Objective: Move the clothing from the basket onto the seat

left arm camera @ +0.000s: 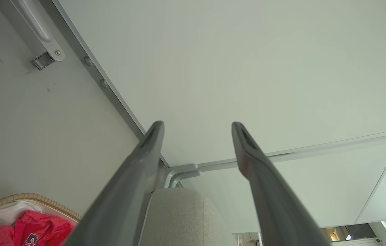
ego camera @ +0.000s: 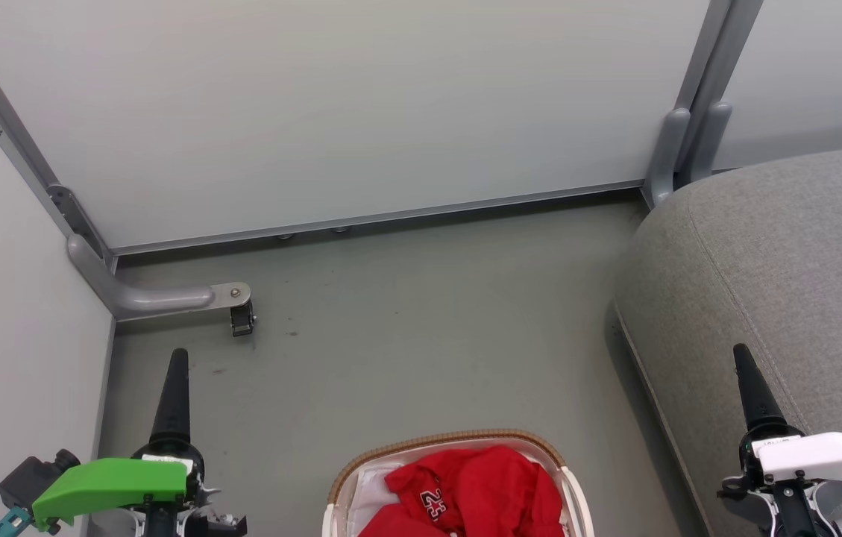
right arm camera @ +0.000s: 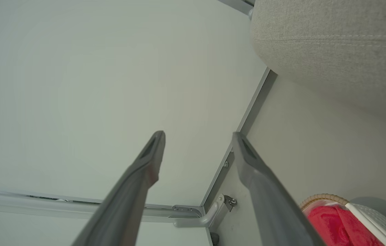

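The left end effector [left arm camera: 197, 127] and the right end effector [right arm camera: 198, 135] are both standing wide open, and they are holding nothing. The red clothing [ego camera: 476, 485] is lying crumpled inside the basket [ego camera: 450, 436], with a white "23" facing up. The basket is sitting on the floor [ego camera: 428, 335] between the two end effectors, and the grey seat [ego camera: 786, 268] is standing near it, on the right.
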